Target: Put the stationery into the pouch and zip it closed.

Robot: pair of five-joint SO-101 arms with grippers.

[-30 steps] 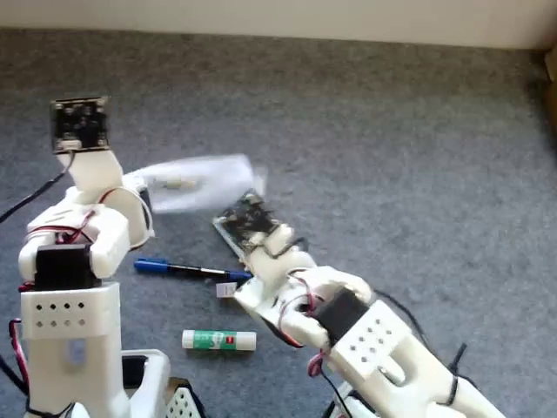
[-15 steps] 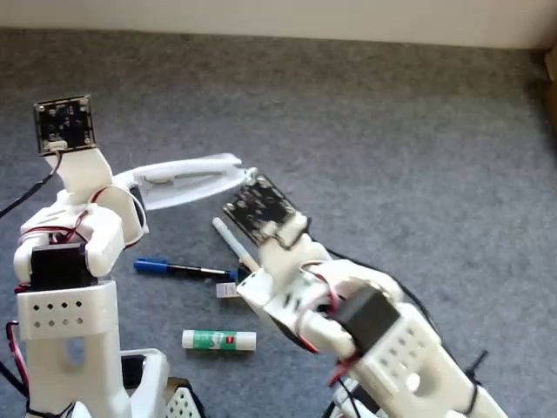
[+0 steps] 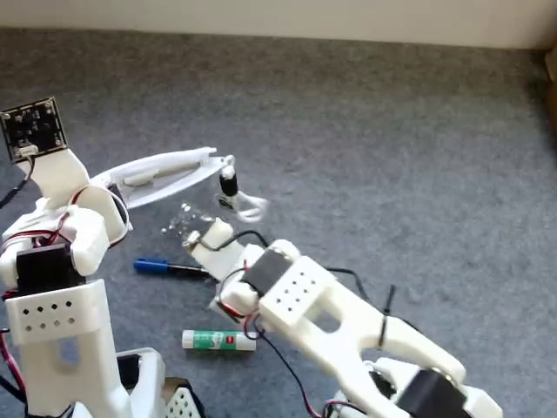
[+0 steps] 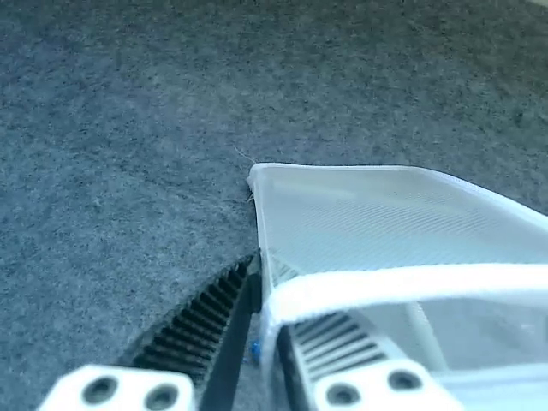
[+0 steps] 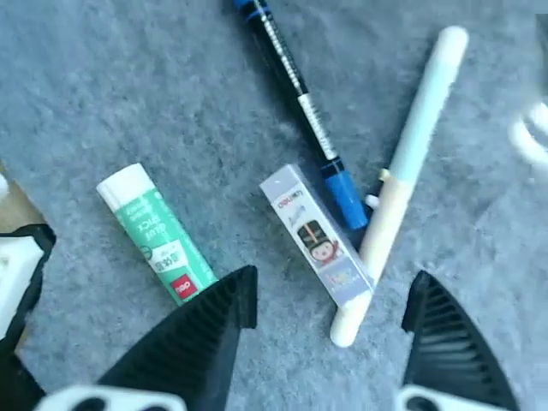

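My left gripper [image 4: 261, 295] is shut on the edge of the white mesh pouch [image 4: 385, 218], which it holds off the carpet. From above, the pouch [image 3: 165, 174] sticks out rightward from the left gripper [image 3: 117, 187]. My right gripper [image 5: 334, 287] hangs open just above the stationery. A small eraser box [image 5: 317, 235] and a cream pen [image 5: 407, 171] lie between its fingers, a blue pen [image 5: 300, 103] is farther off, and a green glue stick [image 5: 154, 231] is to one side. In the high view the right gripper [image 3: 202, 233] is above the blue pen [image 3: 170, 267], with the glue stick [image 3: 219, 340] closer to the arm bases.
Grey carpet [image 3: 392, 131] covers the whole work area, open to the right and far side. A small dark piece [image 3: 228, 183] shows at the pouch's free end. Both arm bases stand along the near edge.
The left arm has swung left and kept the pouch at the same height. The right arm has leaned forward and turned its gripper down over the pens and eraser.
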